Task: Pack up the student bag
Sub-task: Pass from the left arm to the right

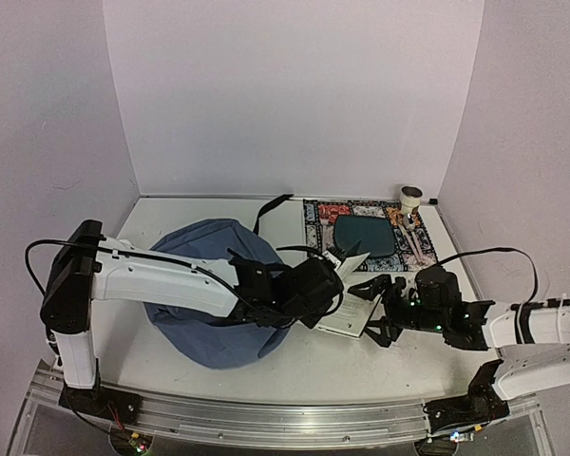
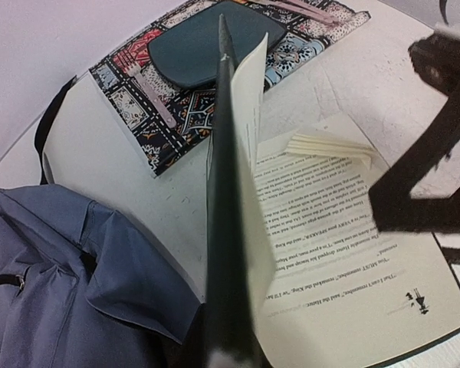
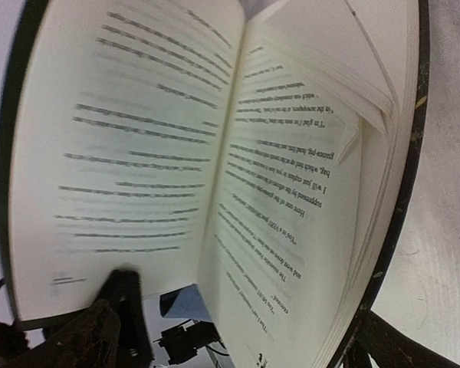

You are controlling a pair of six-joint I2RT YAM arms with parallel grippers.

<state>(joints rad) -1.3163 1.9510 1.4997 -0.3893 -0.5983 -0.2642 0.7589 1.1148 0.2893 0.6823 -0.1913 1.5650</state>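
Student bag [image 1: 204,332] lies slumped on the counter [image 1: 342,366], left of centre in the overhead picture, black strap trailing toward the back wall. Cannot tell from any view whether its mouth is open.

Just right of the bag: an open book [image 1: 353,313], one half flat on the counter, the other standing up.

Left gripper [image 1: 332,277] reaches across the bag to the raised half. In its wrist view the dark cover runs edge-on down the middle. The fingers themselves are hidden, but I read them as clamped on that cover.

Right gripper [image 1: 378,309] sits at the book's right edge, fingers [image 3: 115,322] spread wide, one on the lifted page, the other beyond the cover; not pinching.

Further back, upper right: patterned mat [image 1: 321,217] carrying a dark teal plate [image 1: 366,235].

Judgement: step in hand is readying the book for packing; nothing visibly inside the bag. Next move calls for folding the raised half shut without creasing the fanned pages, then a firm grip on the closed book and an opened bag mouth.
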